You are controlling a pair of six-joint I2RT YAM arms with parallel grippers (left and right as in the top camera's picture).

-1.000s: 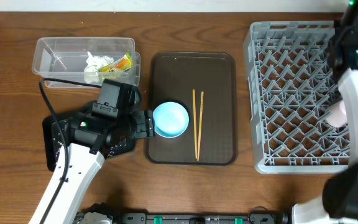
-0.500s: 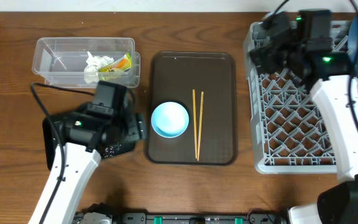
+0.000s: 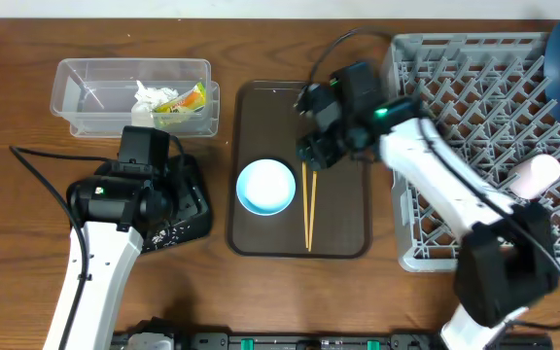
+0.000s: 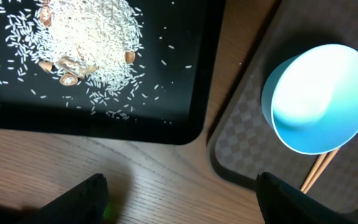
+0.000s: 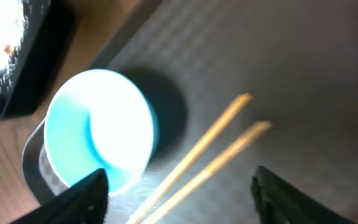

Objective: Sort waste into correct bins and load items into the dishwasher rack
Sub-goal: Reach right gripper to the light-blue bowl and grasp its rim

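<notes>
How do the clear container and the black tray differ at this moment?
The clear container is see-through with tall walls; the black tray is opaque, flat and low-rimmed. The clear container holds a white tissue and a yellow-green wrapper; the black tray holds loose rice scraps. Both are rectangular and sit left of the brown serving tray.

**A robot test bench staged as a dish-clearing station**

This looks like a robotics lab, not a working kitchen. A left arm [image 3: 105, 262] and a right arm [image 3: 436, 165], both white and black, reach over a wooden tabletop [image 3: 290, 292]. A loose black cable [image 3: 42, 171] trails beside the left one, and a mounting rail [image 3: 309, 342] with green fittings runs along the near edge. The kitchenware is laid out like props: a grey dishwasher rack [image 3: 474, 78] stands directly on the wood beside a brown serving tray [image 3: 343, 214], a clear container [image 3: 95, 97] and a black tray [image 4: 104, 118].
</notes>
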